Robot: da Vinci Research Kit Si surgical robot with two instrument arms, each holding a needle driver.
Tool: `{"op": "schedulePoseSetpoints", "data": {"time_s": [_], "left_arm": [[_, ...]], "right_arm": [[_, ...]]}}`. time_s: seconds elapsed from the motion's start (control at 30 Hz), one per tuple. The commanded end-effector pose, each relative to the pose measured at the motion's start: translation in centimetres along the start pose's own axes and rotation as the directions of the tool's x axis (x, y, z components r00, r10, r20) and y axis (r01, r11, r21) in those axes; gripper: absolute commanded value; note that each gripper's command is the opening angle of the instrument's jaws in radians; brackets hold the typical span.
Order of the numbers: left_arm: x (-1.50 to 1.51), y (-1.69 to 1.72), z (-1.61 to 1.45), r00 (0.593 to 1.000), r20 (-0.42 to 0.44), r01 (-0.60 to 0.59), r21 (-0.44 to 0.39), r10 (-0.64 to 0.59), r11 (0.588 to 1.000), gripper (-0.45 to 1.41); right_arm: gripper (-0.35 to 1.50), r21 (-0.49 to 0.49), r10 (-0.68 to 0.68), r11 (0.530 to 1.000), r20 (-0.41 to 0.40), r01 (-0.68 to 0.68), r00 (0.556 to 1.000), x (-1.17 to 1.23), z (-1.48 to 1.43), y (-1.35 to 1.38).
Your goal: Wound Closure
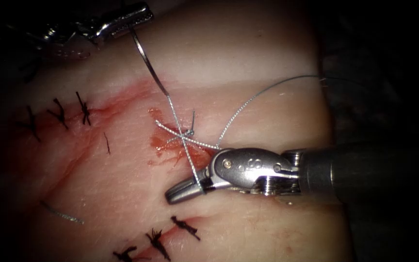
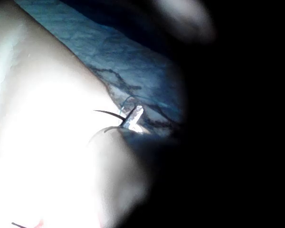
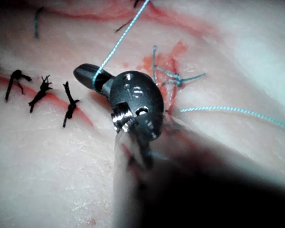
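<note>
Needle [image 1: 147, 62] hangs clear of the tissue [image 1: 248, 53], clenched near its pointed end in the left tool [image 1: 131, 22] at the upper left of the endoscope view, its curve sweeping down and right toward the cut [image 1: 170, 140]. From the needle's lower end the thread [image 1: 178, 127] runs down across a small knot [image 1: 186, 133] sitting on the cut, amid red fluid [image 1: 163, 143], and on to the right tool [image 1: 186, 189], whose closed jaws it loops around just below the knot (the right wrist view shows the strand passing around the jaw base). A second strand leaves the skin to the right of the knot and arcs up and away to the right across the tissue. Finished dark stitches [image 1: 59, 114] lie well to the left of the knot, with another row [image 1: 158, 240] near the lower edge. A loose cut end of thread [image 1: 61, 213] rests on the tissue at lower left.
</note>
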Motion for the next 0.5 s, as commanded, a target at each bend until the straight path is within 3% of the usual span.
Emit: {"op": "schedulePoseSetpoints", "data": {"time_s": [0.03,0.27,0.5], "left_arm": [[0.07,-0.02,-0.01,1.000,-0.005,-0.030,0.004,0.030,1.000,-0.45],[0.69,0.47,-0.42,0.981,-0.081,-0.176,0.031,0.178,0.984,-0.45],[1.19,0.67,-0.87,0.926,-0.144,-0.337,0.105,0.349,0.936,-0.45]], "right_arm": [[-0.35,0.007,0.017,1.000,0.001,-0.017,1.000,0.01,0.12,-0.11],[-0.35,0.054,0.233,0.971,0.036,-0.235,0.972,0.07,0.16,-0.77],[-0.35,0.077,0.395,0.914,0.067,-0.399,0.916,0.08,0.05,-1.25]]}}
